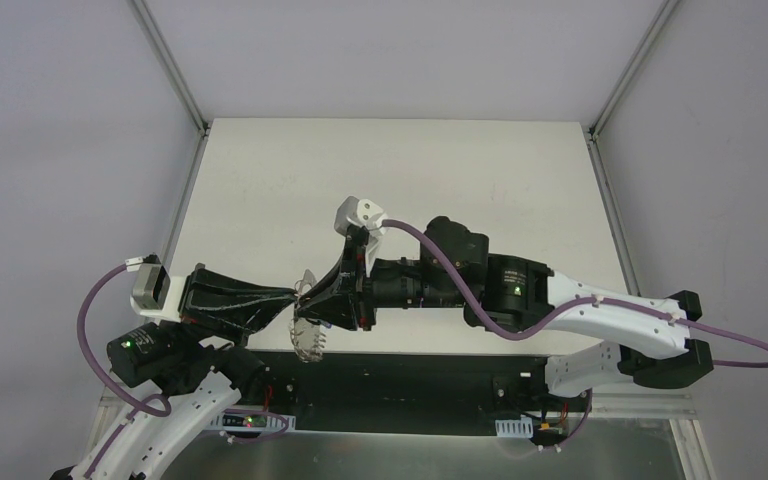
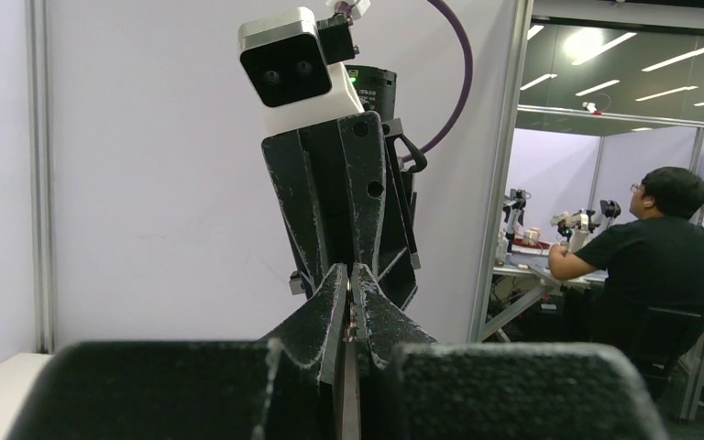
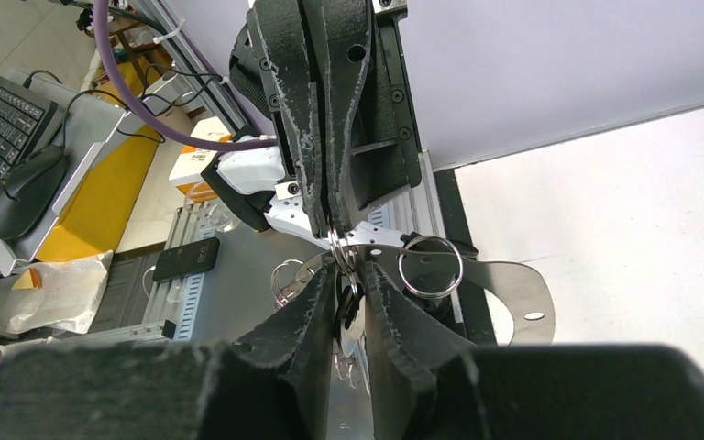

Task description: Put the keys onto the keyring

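My left gripper (image 2: 349,284) is pinched shut on the keyring (image 1: 309,338), my right gripper (image 3: 349,280) narrow around what looks a key (image 3: 346,308), both above the table (image 1: 410,160) near edge, left of middle. Light, stiff, slippery: I'd grip the key's flat head

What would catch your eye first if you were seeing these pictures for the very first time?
The left gripper and right gripper meet tip to tip above the table's near edge, with the keyring and its keys dangling between them. In the right wrist view, a round split ring gleams just right of where they meet.
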{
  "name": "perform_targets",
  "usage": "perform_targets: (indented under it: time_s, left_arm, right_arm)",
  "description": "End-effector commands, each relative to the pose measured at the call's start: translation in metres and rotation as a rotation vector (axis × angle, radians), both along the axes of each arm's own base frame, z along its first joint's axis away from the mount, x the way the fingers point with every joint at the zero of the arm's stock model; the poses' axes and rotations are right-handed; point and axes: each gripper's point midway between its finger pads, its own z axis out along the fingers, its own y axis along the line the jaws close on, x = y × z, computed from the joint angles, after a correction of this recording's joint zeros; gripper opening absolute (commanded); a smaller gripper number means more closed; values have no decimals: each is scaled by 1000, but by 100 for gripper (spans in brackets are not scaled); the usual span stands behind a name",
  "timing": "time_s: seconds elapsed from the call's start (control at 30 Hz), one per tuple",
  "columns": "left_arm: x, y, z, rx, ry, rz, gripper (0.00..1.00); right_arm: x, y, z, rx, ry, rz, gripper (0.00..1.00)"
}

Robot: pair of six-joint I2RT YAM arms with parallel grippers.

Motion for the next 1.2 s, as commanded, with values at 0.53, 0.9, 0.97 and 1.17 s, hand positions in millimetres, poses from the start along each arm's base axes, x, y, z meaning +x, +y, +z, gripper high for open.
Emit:
perform_targets:
  time_s: [0.53, 0.9, 0.97, 1.17]
  left_arm:
    - [-12, 9, 17, -49, -41, -13, 0]
    - [-10, 5, 10, -34, -22, -29, 0]
    - [-10, 4, 9, -26, -20, -36, 0]
    - [-8, -1, 0, 7, 8, -50, 0]
  right_arm:
    - [-1, -7, 30, 79, -85, -20, 17]
    - [0, -6, 31, 75, -111, -32, 3]
    - [-1, -5, 31, 73, -117, -31, 0]
    - [-5, -6, 28, 69, -153, -25, 0]
